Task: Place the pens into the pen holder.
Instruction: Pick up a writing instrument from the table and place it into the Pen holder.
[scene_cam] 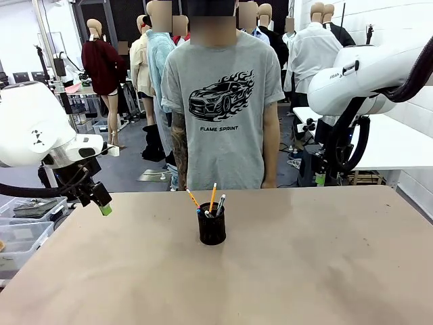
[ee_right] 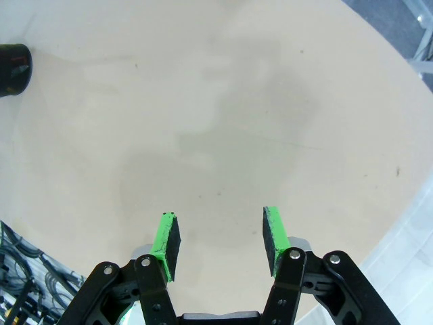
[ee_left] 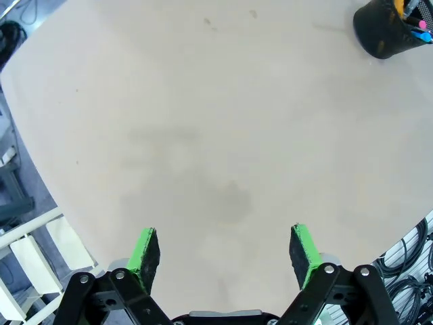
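The holder (scene_cam: 212, 228) stands upright near the middle of the table (scene_cam: 304, 271), with the pens (scene_cam: 212, 201) standing in it, tips leaning out above its rim. A person (scene_cam: 220, 101) stands behind the holder at the table's far edge. The left end effector (ee_left: 226, 249) hangs well left of the holder over the table's edge, jaws spread wide with nothing between them. The right end effector (ee_right: 219, 238) hovers above bare table far from the holder, jaws partly open and empty.
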Available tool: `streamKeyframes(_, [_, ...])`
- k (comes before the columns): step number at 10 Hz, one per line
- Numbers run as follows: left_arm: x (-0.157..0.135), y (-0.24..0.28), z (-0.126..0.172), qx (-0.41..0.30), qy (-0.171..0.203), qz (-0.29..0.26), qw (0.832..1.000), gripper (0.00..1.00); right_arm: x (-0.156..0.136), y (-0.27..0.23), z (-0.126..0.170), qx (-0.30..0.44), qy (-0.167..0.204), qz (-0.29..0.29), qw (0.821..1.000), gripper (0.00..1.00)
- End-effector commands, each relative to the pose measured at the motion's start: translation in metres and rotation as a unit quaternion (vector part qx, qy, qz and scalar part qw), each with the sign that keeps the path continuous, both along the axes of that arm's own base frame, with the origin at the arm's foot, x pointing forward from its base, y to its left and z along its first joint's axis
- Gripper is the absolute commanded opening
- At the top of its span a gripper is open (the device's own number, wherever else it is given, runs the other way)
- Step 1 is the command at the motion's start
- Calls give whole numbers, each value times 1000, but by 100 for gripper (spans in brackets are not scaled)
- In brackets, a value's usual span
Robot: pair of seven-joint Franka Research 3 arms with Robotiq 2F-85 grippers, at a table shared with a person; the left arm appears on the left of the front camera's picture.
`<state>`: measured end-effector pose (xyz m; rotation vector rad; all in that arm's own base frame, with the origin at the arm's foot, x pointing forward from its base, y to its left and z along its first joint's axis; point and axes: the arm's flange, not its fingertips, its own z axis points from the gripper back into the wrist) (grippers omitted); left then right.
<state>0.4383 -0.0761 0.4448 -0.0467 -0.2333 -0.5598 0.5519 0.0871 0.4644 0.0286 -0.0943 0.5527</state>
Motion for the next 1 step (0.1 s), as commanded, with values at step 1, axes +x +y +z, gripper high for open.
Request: streamKeyframes(1, [0,2,2,4,-3,1,1000,100,1,-1,0,13,-4,6,1000,63])
